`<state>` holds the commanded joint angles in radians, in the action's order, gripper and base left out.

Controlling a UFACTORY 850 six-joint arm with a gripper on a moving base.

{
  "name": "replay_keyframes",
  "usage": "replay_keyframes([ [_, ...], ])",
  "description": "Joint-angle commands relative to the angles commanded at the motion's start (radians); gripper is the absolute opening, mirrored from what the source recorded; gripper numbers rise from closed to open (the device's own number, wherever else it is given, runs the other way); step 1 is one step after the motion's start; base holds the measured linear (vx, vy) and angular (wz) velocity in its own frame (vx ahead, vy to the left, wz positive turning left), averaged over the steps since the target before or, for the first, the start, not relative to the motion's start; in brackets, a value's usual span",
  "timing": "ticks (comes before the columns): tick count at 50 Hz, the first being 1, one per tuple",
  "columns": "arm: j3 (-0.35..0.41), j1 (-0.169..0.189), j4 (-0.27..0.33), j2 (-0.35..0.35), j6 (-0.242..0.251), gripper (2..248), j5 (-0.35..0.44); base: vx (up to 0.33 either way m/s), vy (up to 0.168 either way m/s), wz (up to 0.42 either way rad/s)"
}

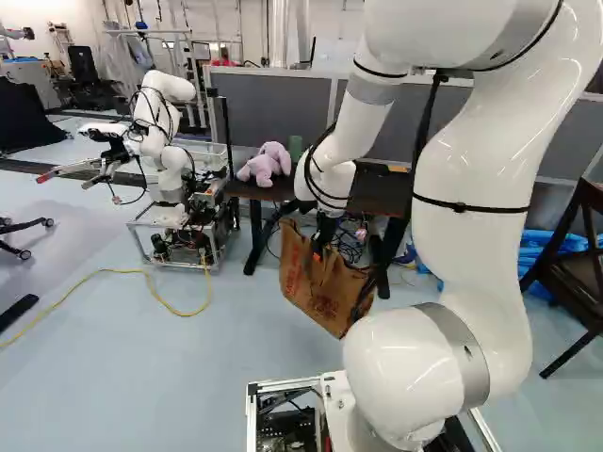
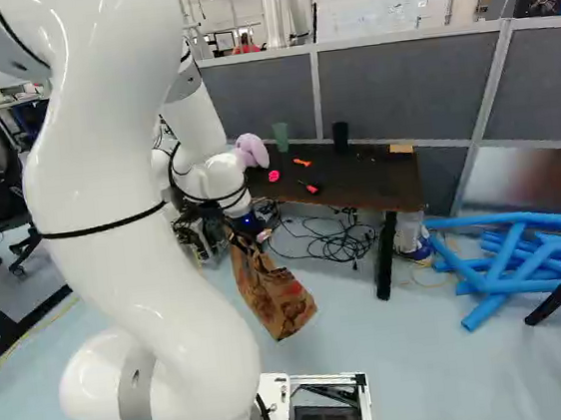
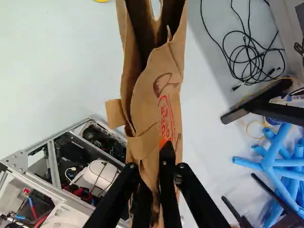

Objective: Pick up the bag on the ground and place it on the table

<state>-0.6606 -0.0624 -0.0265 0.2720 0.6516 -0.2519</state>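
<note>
Brown paper carrier bag point(image 1: 318, 292) is gripped in the jaws of the black gripper point(image 3: 149, 164), pinched at its upper part. It hangs tilted in front of the dark brown table point(image 2: 368, 179); bottom looks off the floor point(image 1: 203, 363), though that's hard to judge from these angles. Probably light and floppy: thin creased paper, likely to swing, fold, or tear if snagged on the table edge. Best hold is doubled paper by the top rim or the cut-out handle point(image 3: 156, 5) (the wrist view shows one), so keep this pinch if it doesn't slip. Next: raise it over the table, lower slowly, well apart from the lilac plush toy point(image 1: 267, 163) and green cup point(image 2: 281, 136).
</note>
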Motion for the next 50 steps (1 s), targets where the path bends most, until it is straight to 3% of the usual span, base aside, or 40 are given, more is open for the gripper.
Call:
replay_keyframes([
  [50, -0.028, 0.014, 0.0, -0.154, 0.0, 21, -0.218, 0.0, 0.0, 0.0],
])
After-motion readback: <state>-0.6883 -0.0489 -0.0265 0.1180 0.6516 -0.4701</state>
